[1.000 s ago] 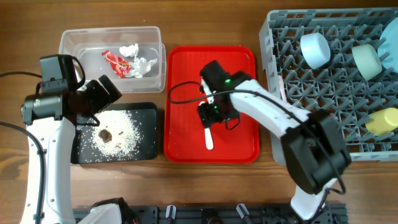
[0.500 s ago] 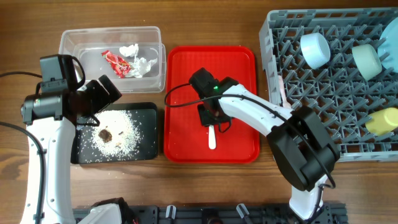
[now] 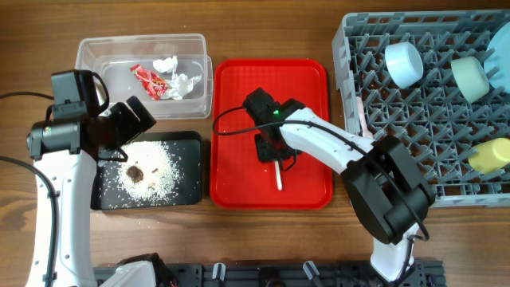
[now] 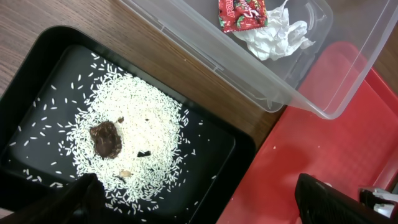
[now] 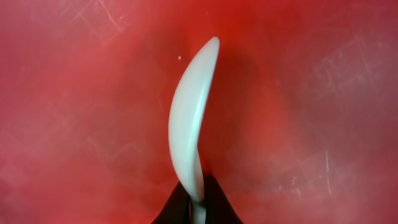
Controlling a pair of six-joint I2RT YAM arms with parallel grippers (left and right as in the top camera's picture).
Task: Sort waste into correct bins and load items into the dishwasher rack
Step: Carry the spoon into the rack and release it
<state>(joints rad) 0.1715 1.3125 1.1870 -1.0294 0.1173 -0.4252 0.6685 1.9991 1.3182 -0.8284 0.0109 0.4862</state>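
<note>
Overhead: right gripper [image 3: 272, 150] over red tray [image 3: 231, 88], clamped on white spoon [image 3: 278, 175]; long axis runs frame top-to-bottom, free end toward bottom.
Left wrist: left gripper [image 4: 205, 202] fingers apart, above black tray [image 4: 31, 99].
Right wrist: spoon on edge, pointing straight away from fingertips [image 5: 177, 202].

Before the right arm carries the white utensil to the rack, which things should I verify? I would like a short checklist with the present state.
1. Right tool shut on the white spoon: ok, both tips pinch it.
2. Spoon lifted off the red tray: cannot tell.
3. Spoon flat in the grip: not ok, turned on edge.
4. Free pegs in the dishwasher rack: ok, left part bare.
5. Left tool out of the path: ok, open over the black tray.
</note>
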